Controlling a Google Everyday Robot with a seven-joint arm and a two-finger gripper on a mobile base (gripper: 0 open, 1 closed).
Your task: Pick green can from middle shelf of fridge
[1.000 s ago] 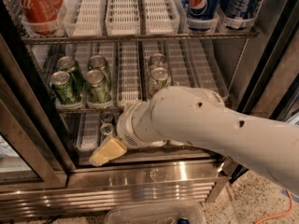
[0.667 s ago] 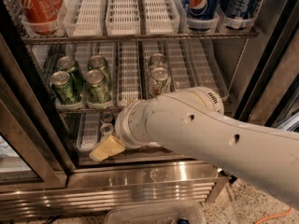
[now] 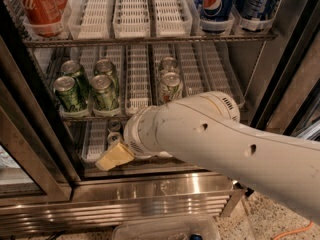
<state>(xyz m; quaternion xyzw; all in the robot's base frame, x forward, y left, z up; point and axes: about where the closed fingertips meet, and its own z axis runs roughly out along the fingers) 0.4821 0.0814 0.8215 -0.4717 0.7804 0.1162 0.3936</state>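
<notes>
Several dark green cans stand at the left of the middle shelf [image 3: 137, 79], in the fridge [image 3: 150, 194]; the front two are a left green can [image 3: 70, 93] and one beside it [image 3: 103, 91]. Two paler whitish-green cans [image 3: 170, 86] stand in a lane to the right. My gripper [image 3: 114, 157] shows as a tan tip at the end of the white arm [image 3: 200, 134]. It is below the front edge of the middle shelf, under the green cans, in front of the lower rack. It holds nothing that I can see.
Red cans [image 3: 37, 6] and blue Pepsi cans [image 3: 217, 1] stand on the rack above. Small bottle tops [image 3: 114, 130] show on the lower rack. A dark door frame [image 3: 30, 109] runs down the left. A clear plastic container [image 3: 165, 229] lies on the floor.
The arm has shifted slightly left and closer to the fridge, and the gripper tip has risen a little. The cans have not moved.
</notes>
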